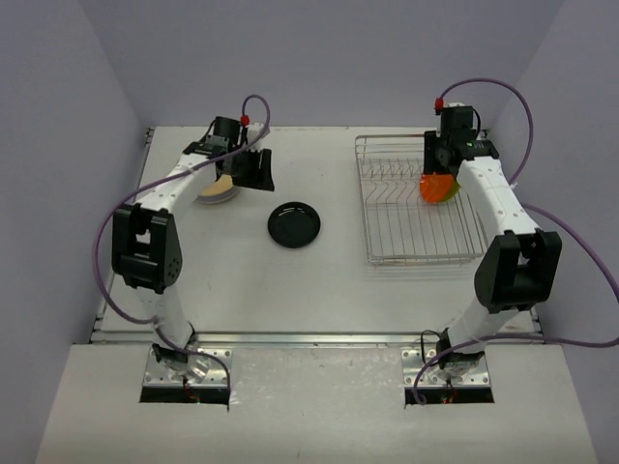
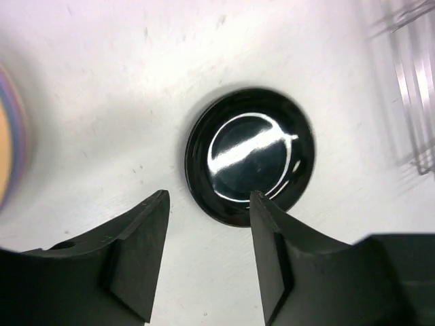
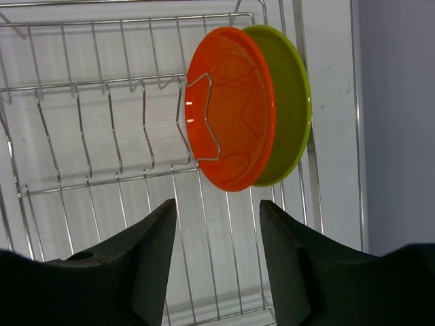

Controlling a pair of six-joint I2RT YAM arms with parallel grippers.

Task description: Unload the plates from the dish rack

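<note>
Gaping — left end effector (image 2: 209, 197) near black plate (image 2: 251, 156), right end effector (image 3: 217, 204) before orange plate (image 3: 231, 109)

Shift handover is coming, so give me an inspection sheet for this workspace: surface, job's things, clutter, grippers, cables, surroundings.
Surface: white table, a few faint marks.
Job's things: rack on the right holds an orange plate and a green plate on edge, side by side. Black plate lies flat mid-table. Plate stack on the left.
Clutter: nothing seen.
Grippers: left gripper open, empty, facing the black plate. Right gripper open, empty, facing the orange plate.
Cables: purple cable loops off each arm, clear of the plates.
Surroundings: lavender walls on three sides.
</note>
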